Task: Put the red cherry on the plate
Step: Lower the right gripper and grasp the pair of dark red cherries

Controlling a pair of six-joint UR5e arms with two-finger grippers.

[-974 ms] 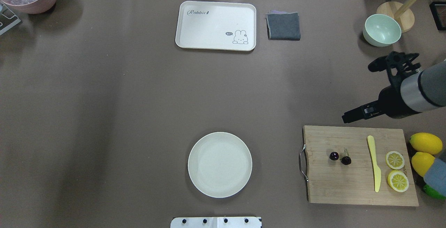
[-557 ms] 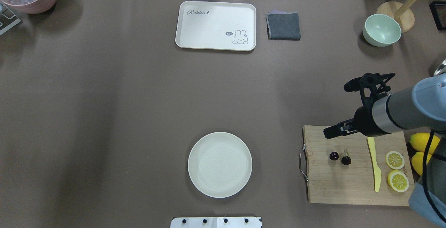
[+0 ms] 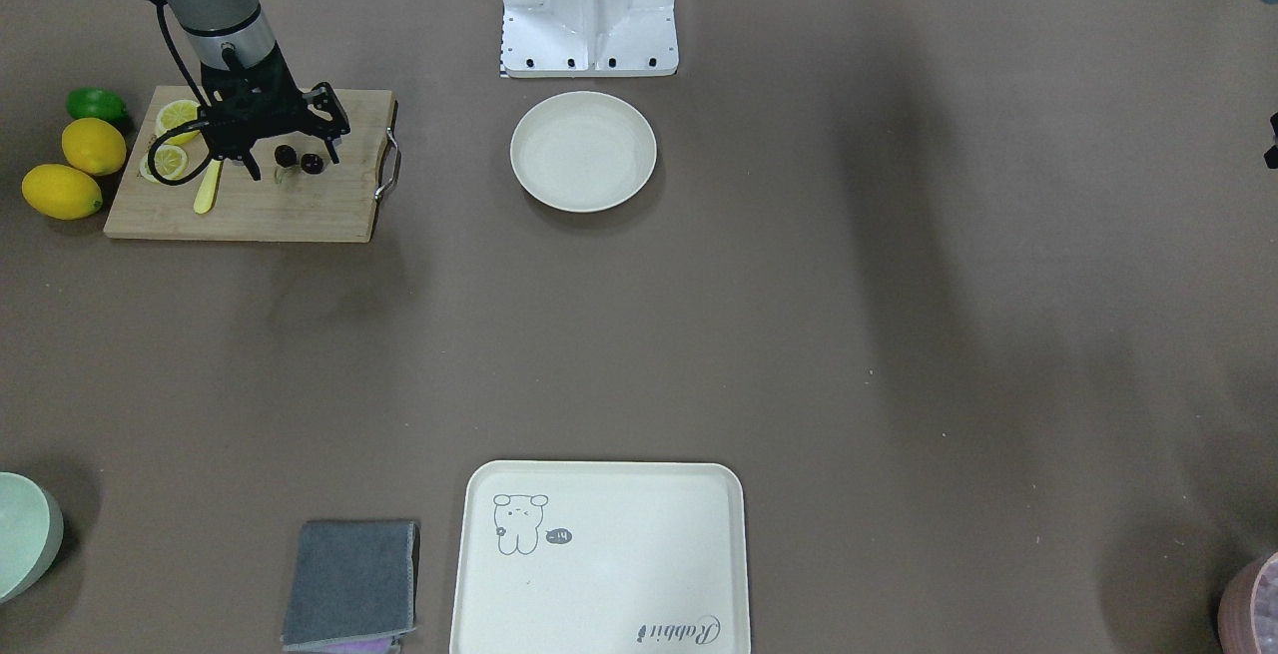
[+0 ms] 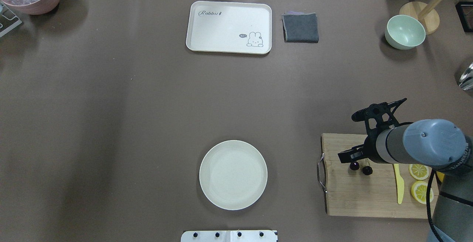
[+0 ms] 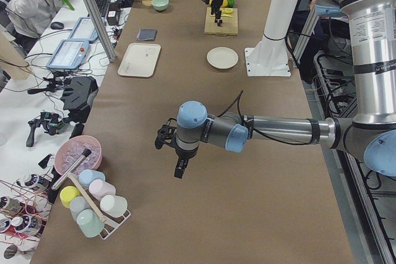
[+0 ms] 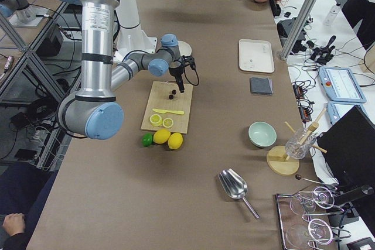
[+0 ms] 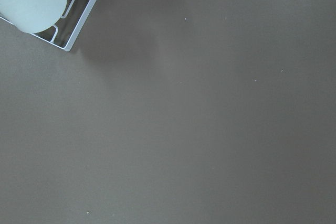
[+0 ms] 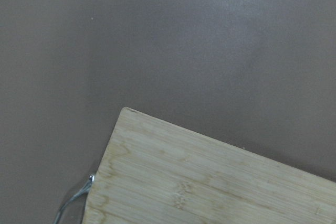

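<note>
The red cherry (image 4: 354, 166), a pair of tiny dark fruits (image 3: 300, 159), lies on the wooden cutting board (image 4: 369, 197) at the table's right. My right gripper (image 3: 293, 165) hangs open just over the pair, one finger (image 3: 334, 150) on each side. From overhead the wrist covers part of that gripper (image 4: 360, 159). The round cream plate (image 4: 233, 174) stands bare near the robot's base, well to the left of the board (image 3: 270, 210). My left gripper (image 5: 176, 160) shows only in the exterior left view, over bare table; I cannot tell whether it is open or shut.
A yellow knife (image 4: 398, 186) and two lemon halves (image 4: 419, 171) share the board; whole lemons (image 3: 62, 190) and a lime (image 3: 97, 103) lie beside it. Farther off are the rabbit tray (image 4: 229, 27), a grey cloth (image 4: 300, 27) and a green bowl (image 4: 405, 31).
My right arm has moved down and a little sideways, ending over the cutting board above the cherries. Nothing else has moved.
</note>
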